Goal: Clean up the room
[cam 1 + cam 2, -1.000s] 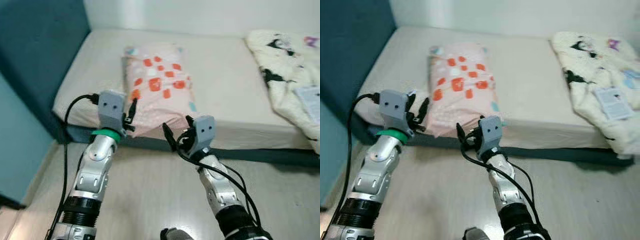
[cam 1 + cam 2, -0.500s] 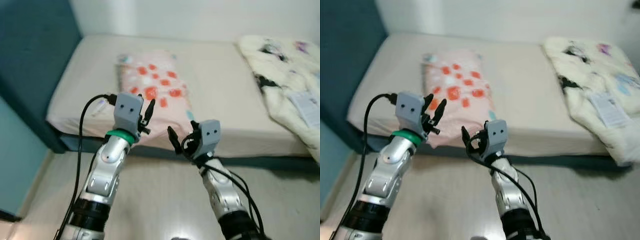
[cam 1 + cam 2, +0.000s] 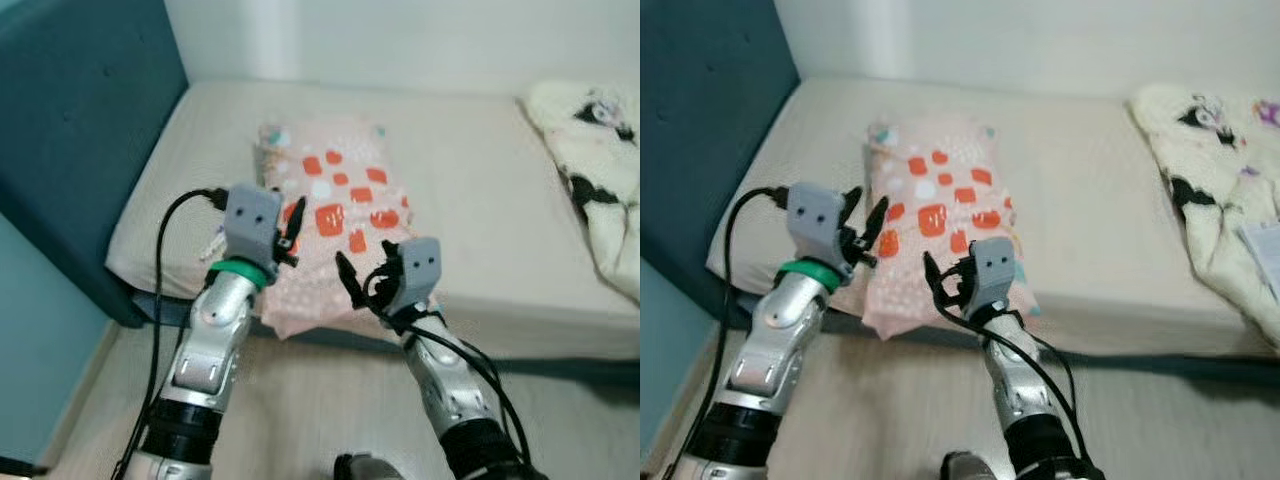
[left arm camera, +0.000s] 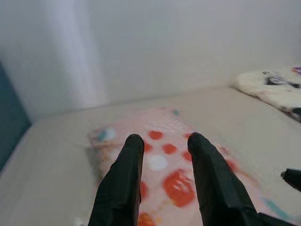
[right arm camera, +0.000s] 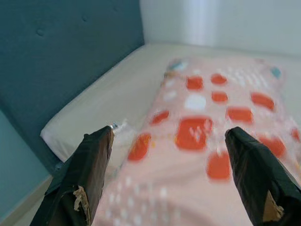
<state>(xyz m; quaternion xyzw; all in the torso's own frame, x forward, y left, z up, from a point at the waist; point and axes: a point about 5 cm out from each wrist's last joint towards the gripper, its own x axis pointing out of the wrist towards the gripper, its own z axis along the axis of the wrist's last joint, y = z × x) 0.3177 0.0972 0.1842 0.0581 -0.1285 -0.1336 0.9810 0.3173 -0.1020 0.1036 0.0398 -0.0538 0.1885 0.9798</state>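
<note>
One pink pillow lies before the narrowly parted left end effector and wide-spread right end effector.

Count's easy: one pink pillow with orange-red patches, one cream blanket with black cartoon prints, one beige-sheeted bed.

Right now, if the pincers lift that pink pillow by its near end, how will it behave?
The pink pillow looks soft: its near end already droops over the mattress edge, so it would probably sag. Likely light for its bulk. Both open pincers, left and right, would probably bunch the fabric.
</note>
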